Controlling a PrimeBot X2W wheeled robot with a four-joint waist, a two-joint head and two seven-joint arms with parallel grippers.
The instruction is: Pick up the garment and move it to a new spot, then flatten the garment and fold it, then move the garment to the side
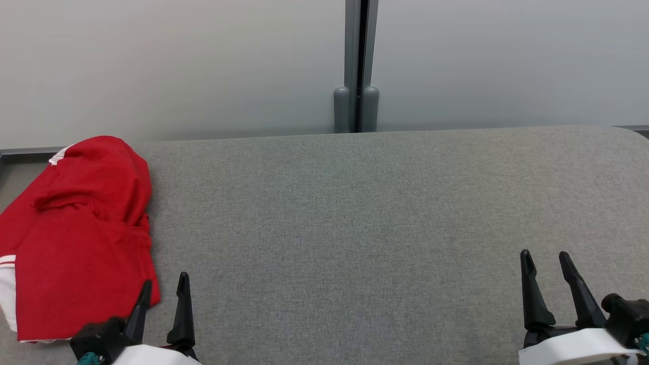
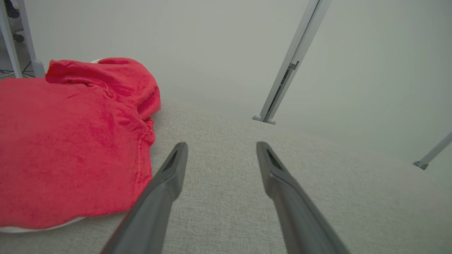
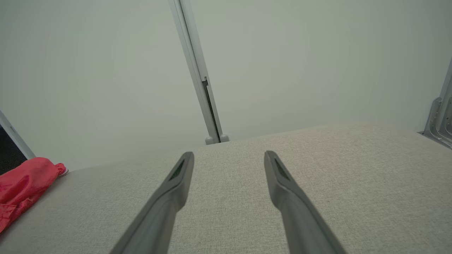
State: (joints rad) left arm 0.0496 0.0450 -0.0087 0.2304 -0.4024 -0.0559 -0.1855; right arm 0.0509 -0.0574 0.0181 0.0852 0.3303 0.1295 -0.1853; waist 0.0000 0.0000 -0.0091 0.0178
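Although nothing is in hand at this moment, the state of the task can be judged only in part. The garment lies as a compact bundle at the table's left side. That fits either a fold already made and set aside or a pile not yet picked up. Its near half is fairly flat and its far end is rumpled, so any fold looks loose, and flattening and tidying may still be wanted.

Nearest the camera, the left gripper rises from the lower left of the head view. Its two dark fingers are spread and empty, and point away from the robot, low over the cloth surface. Its left finger overlaps the garment's near right corner in the head view. In the left wrist view the same finger lies just beside the red hem, and whether they touch cannot be told.

The right gripper stands at the lower right in a matching pose, fingers likewise parted and holding nothing, well apart from the garment.

Farther out, the red garment shows white trim at its near left and far left edges. The bare grey table runs to a straight far edge. Behind it stand pale wall panels, joined at a grey post.
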